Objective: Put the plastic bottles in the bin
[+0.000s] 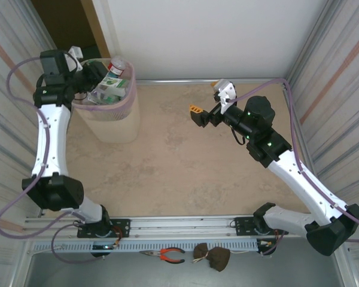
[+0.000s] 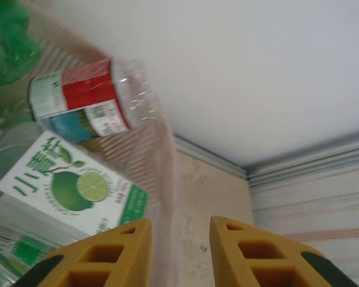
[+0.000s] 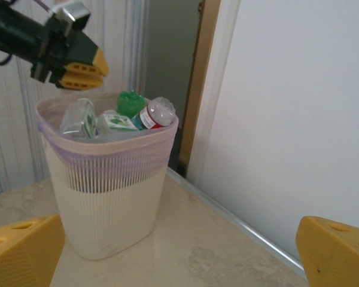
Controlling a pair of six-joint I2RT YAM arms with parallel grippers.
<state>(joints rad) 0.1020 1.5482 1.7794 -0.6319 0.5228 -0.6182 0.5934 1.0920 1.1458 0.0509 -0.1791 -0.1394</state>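
While hovering over bin (image 1: 116,122) piled with bottles (image 1: 116,65), holds left gripper (image 3: 96,66) partly open. Holds right gripper (image 1: 206,97) spread wide, well apart from bin.

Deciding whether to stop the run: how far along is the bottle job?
Done: every bottle visible lies piled in the bin, heaped to its rim. In hand: nothing; the left gripper is partly open, empty above it, the right gripper open over the table. Left: seemingly nothing.

I see the tall translucent pinkish-beige plastic bin (image 3: 107,203) standing upright at the counter's (image 1: 179,161) far left, filled to the rim with green and clear plastic bottles (image 3: 113,119). A red-labelled clear bottle (image 2: 87,98) lies tilted against the rim.
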